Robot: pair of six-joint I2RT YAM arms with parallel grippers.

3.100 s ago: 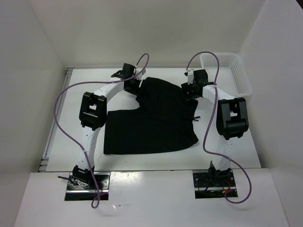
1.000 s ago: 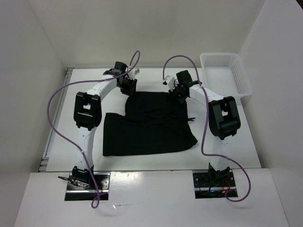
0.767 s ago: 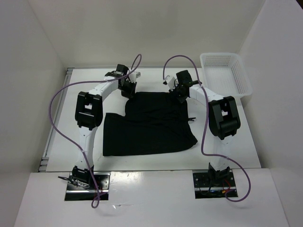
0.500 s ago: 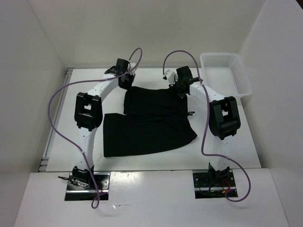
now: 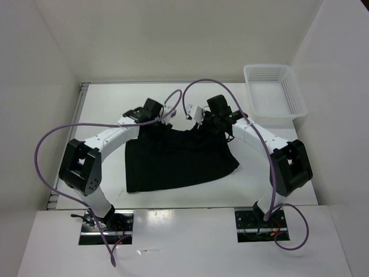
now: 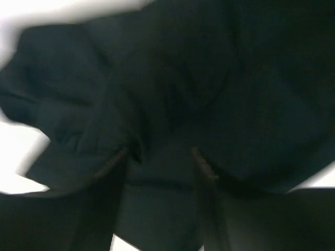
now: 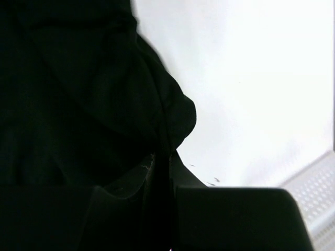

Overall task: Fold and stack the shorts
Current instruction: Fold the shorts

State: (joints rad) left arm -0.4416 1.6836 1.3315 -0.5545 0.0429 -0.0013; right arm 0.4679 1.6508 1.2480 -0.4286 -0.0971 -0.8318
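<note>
**Top view with both wrist views.** I count one pair of shorts (image 5: 179, 161), one basket (image 5: 288, 101), and two grippers.

The shorts lie mid-table (image 5: 98, 104). Their near hem is flat and runs roughly parallel to the near table edge. Their far edge is raised and sags between the two grippers.

The left gripper (image 5: 147, 120) is open over the cloth at the far left corner. In my blurred wrist view, creases show beyond its fingers. The right gripper (image 5: 214, 122) is clenched on a thin fold at the far right corner.

Bare tabletop shows along the far side behind the grippers, in a broad strip to the left, and in a narrower one to the right. The basket stands in the far right corner, well apart from the cloth.
</note>
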